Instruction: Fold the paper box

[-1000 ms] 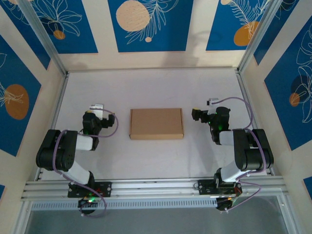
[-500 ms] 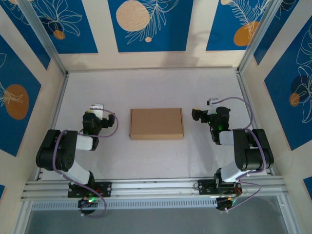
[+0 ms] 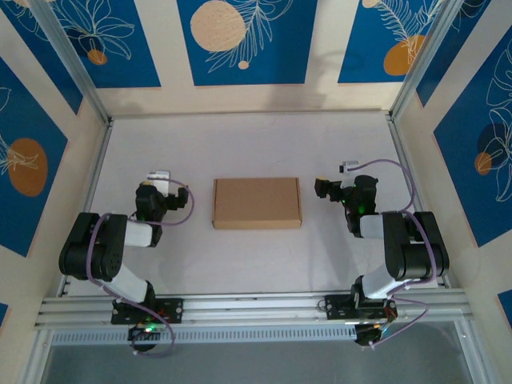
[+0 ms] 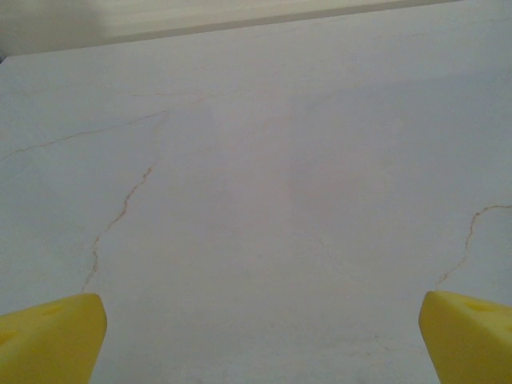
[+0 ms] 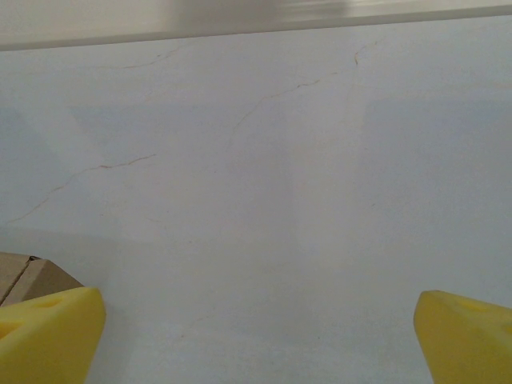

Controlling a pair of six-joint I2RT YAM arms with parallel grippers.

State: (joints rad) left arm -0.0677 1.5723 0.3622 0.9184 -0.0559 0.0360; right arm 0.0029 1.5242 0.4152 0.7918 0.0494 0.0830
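Observation:
The paper box [image 3: 256, 202] lies flat in the middle of the white table, a brown cardboard rectangle with its panels down. My left gripper [image 3: 152, 194] rests to its left, apart from it. In the left wrist view this gripper [image 4: 260, 340] is open, its yellow fingertips [image 4: 48, 336] far apart over bare table. My right gripper [image 3: 326, 190] sits just right of the box, not touching it. It is open too [image 5: 260, 344], with nothing between the fingertips [image 5: 468, 336]. A corner of the box [image 5: 22, 274] shows beside its left finger.
The table [image 3: 256, 144] is walled on three sides by beige panels with blue prints. An aluminium rail [image 3: 256, 308] runs along the near edge, where both arm bases are bolted. Thin cracks mark the table surface [image 4: 120, 212].

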